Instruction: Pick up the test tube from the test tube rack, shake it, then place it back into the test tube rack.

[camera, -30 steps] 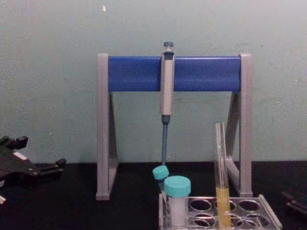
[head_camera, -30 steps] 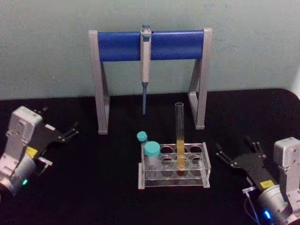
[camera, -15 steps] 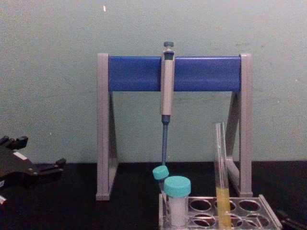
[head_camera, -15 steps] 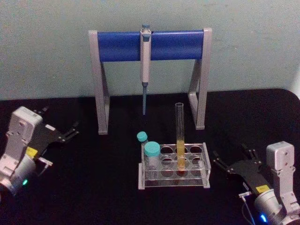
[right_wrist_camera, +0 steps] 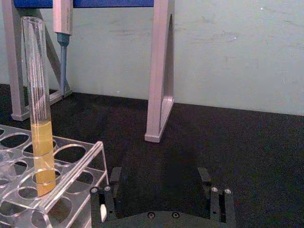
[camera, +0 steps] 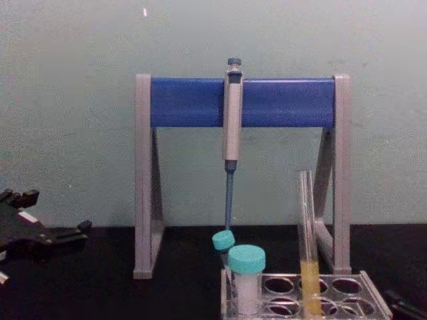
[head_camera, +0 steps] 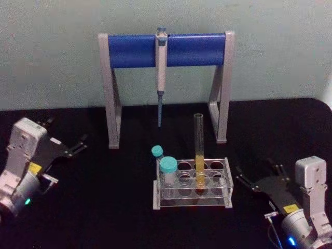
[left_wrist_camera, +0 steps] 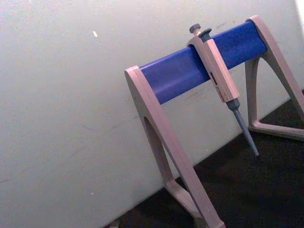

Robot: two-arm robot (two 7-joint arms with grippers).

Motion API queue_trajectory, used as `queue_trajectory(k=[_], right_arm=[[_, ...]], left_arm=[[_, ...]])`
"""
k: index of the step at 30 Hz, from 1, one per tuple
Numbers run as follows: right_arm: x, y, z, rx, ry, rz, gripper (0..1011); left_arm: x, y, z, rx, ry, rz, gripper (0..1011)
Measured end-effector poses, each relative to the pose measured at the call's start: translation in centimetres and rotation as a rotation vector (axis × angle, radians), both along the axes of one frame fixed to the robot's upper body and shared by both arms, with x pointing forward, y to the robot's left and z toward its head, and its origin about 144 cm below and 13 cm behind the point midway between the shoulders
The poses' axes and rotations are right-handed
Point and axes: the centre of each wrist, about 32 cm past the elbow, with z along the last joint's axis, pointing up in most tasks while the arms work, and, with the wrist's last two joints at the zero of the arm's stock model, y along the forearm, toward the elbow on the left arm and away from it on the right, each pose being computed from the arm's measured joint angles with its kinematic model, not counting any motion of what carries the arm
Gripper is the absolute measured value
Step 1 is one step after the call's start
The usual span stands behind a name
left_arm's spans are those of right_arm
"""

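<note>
Tube (head_camera: pixel 199 150) stands upright in a middle hole of the rack (head_camera: pixel 192 184), long axis vertical, its open top well above the rack and yellow liquid low down. Going left to right: the left gripper (head_camera: pixel 66 148) rests well apart at the table's left side, fingers spread and holding nothing; two teal-capped tubes (head_camera: pixel 167 168) sit at the rack's left end; then the tube; then the right gripper (head_camera: pixel 258 179), just beside the rack's right end, fingers parted and empty. The right arm is clearly the nearer. From its fingers (right_wrist_camera: pixel 216 202) the tube (right_wrist_camera: pixel 39 104) lies ahead and off to one side, untouched. A sideways grasp above the rack's top plate looks needed.
</note>
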Motion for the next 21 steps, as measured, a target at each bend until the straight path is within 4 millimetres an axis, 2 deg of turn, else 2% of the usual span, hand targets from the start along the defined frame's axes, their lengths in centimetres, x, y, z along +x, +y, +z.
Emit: queue_trajectory(k=[21], right_arm=[[-0.03,-0.02,0.03,0.001,-0.003,-0.001,1000]], left_arm=[[0.00,0.00,0.00,0.000,0.000,0.000,1010]])
